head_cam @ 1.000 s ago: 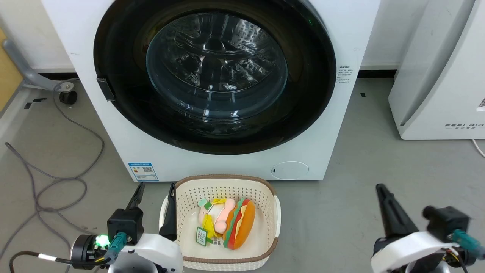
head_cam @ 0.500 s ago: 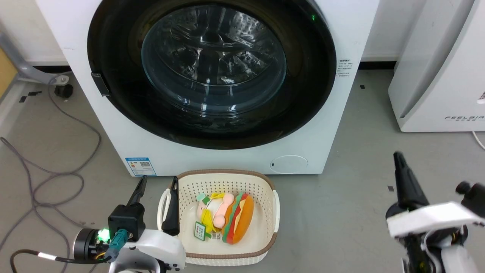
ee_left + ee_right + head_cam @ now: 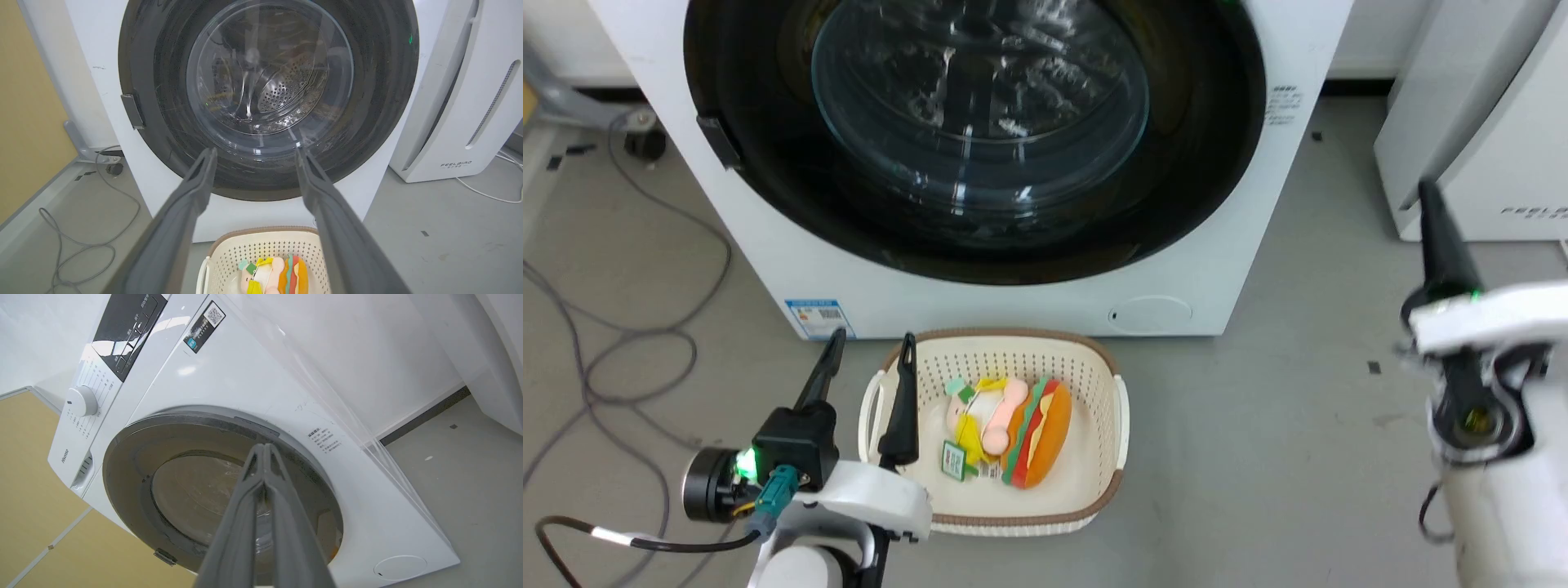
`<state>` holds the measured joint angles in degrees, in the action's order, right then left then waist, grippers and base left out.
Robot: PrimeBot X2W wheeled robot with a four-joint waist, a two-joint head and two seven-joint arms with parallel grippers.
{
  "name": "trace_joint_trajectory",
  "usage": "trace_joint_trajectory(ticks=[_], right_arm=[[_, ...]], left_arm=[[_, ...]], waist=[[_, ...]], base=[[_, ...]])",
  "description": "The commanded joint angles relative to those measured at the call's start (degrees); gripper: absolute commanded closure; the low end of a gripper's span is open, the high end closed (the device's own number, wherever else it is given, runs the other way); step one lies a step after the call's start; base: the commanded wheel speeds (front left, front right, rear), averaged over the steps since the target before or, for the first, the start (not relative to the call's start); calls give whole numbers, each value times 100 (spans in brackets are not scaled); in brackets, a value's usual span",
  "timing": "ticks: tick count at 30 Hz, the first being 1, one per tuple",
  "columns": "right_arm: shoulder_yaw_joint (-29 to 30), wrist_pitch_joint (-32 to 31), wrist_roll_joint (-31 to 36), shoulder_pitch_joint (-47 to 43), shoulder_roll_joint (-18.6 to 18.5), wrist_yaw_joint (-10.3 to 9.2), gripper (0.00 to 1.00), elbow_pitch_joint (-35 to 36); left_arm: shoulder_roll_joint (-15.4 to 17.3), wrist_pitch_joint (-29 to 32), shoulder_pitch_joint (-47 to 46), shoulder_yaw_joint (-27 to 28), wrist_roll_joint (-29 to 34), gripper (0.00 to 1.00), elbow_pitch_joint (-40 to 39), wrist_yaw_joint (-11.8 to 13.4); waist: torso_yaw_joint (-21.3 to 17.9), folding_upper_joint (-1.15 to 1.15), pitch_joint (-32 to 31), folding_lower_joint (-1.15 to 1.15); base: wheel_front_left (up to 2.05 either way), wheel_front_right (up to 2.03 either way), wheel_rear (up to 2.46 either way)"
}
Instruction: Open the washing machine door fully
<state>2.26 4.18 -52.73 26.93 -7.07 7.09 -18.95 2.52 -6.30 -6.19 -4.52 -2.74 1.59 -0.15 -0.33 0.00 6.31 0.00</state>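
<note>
The washing machine is a white front-loader. Its door, a glossy black disc with a clear glass bowl, lies flat against the front. A small dark tab sits on the door's left rim. My left gripper is open and empty, low in front of the washer beside the basket. The left wrist view shows the left gripper spread wide toward the door. My right gripper is shut and empty, raised off the washer's right side. In the right wrist view the right gripper points at the door.
A cream basket holding plush toys stands on the floor just below the washer. Grey cables loop on the floor at the left. A white FEELAIR appliance stands at the right. A yellow panel borders the left.
The head camera has tilted down, so the washer sits higher in the picture. My right arm has risen and moved forward along the right side. The left gripper has barely moved.
</note>
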Motion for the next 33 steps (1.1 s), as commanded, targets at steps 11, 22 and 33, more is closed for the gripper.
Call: trace_joint_trajectory(ticks=[11, 22, 33], right_arm=[[-610, -303, -1077, 2076, -570, 22, 100, -1328], [-1602, -1034, -1469, 4007, -823, 26, 100, -2746], [-2508, -1809, -1799, 5299, -1075, 29, 100, -3575]], left_arm=[[19, -194, -450, -101, -64, 0, -272, -30], [22, -330, -727, -221, -95, 0, -425, -45], [26, -466, -983, -340, -164, 0, -501, -6]], waist=[[171, 0, 637, 0], [296, 0, 1118, 0], [378, 0, 1531, 0]], base=[[0, 0, 0], [0, 0, 0], [0, 0, 0]])
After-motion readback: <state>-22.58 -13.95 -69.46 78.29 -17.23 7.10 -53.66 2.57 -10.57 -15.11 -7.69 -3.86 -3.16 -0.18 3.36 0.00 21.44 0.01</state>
